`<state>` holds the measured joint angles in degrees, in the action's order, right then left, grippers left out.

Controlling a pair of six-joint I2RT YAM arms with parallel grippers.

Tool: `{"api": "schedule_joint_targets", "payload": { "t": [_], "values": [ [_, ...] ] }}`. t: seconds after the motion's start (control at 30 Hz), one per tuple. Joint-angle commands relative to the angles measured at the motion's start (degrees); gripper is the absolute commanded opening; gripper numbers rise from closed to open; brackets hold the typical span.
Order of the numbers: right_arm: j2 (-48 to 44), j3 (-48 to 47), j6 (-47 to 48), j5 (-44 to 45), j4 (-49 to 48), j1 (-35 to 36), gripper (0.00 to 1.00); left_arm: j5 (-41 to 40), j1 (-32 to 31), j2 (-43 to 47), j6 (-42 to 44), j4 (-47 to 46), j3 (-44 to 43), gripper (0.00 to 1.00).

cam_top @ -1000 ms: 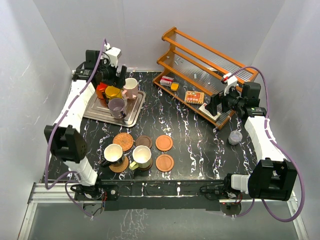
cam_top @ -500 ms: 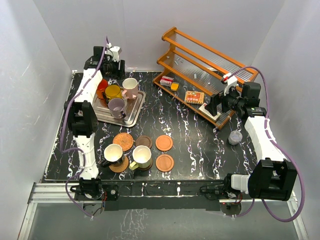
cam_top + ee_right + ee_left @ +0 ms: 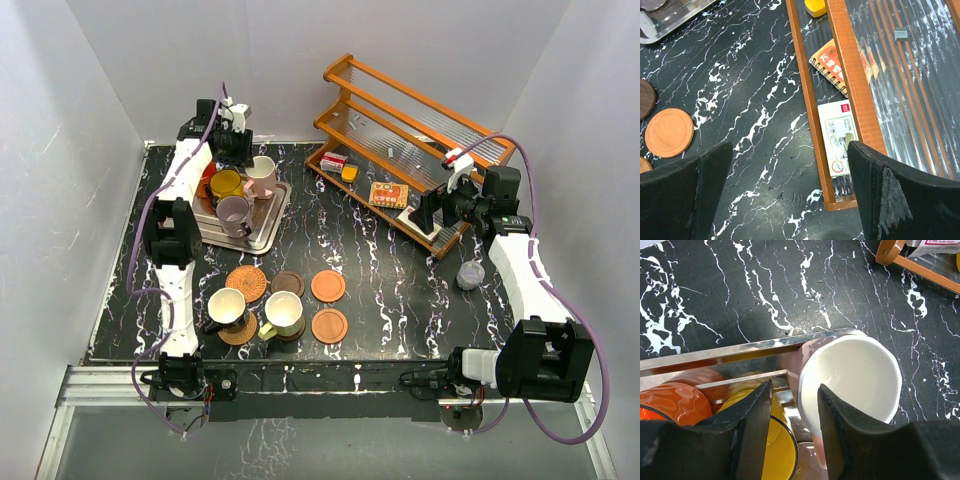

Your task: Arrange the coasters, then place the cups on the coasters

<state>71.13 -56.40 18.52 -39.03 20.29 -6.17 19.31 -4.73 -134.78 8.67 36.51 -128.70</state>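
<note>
A metal tray (image 3: 268, 228) at the back left holds four cups: orange (image 3: 204, 180), yellow (image 3: 226, 185), lilac (image 3: 234, 212) and cream-pink (image 3: 262, 175). My left gripper (image 3: 243, 155) (image 3: 795, 435) is closing and straddles the cream-pink cup's (image 3: 855, 375) near wall. One finger is inside the cup, the other stands between it and the yellow cup (image 3: 777, 450). Near the front, a black cup (image 3: 226, 306) and a pale yellow-green cup (image 3: 283, 312) each stand on a coaster. Several coasters lie bare: woven (image 3: 246, 282), dark brown (image 3: 288, 283) and two orange-brown (image 3: 328, 286) (image 3: 329, 325). My right gripper (image 3: 425, 210) (image 3: 790, 200) is open and holds nothing.
A wooden three-tier rack (image 3: 420, 125) stands at the back right with small packets and a notebook (image 3: 832, 62) on its lower shelf. A translucent grey cup (image 3: 470, 273) sits by the right arm. White walls close in the left, back and right.
My left arm has reached further back over the tray, and its jaws have narrowed around the cream-pink cup's wall. The right arm has not moved.
</note>
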Motion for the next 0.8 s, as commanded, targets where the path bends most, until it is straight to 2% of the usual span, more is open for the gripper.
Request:
{"api": "schedule_joint_targets", "payload": {
  "t": [0.0, 0.23, 0.4, 0.53, 0.7, 0.77],
  "values": [
    [-2.1, -0.2, 0.1, -1.3, -3.7, -0.3, 0.98, -0.2, -1.4, -0.7, 1.7, 1.7, -2.4, 0.38],
    [-2.1, -0.1, 0.0, -1.4, -3.8, -0.3, 0.98, -3.0, -3.0, -2.1, 3.2, 2.2, -3.1, 0.34],
    [-2.2, 0.0, 0.0, -1.3, -3.9, -0.3, 0.98, -5.7, -4.2, -2.8, 4.2, 2.4, -3.6, 0.26],
    [-2.1, 0.0, 0.0, -1.3, -3.9, -0.3, 0.98, -5.3, -4.3, -2.5, 3.7, 1.9, -4.2, 0.17],
    [-2.0, 0.1, 0.0, -1.3, -3.9, -0.3, 0.98, -3.8, -4.4, -0.7, 2.5, 1.4, -5.3, 0.02],
    [-1.9, 0.1, 0.0, -1.2, -3.9, -0.3, 0.98, -3.1, -4.5, 0.7, 2.1, 1.0, -5.4, 0.00]
  ]
}}
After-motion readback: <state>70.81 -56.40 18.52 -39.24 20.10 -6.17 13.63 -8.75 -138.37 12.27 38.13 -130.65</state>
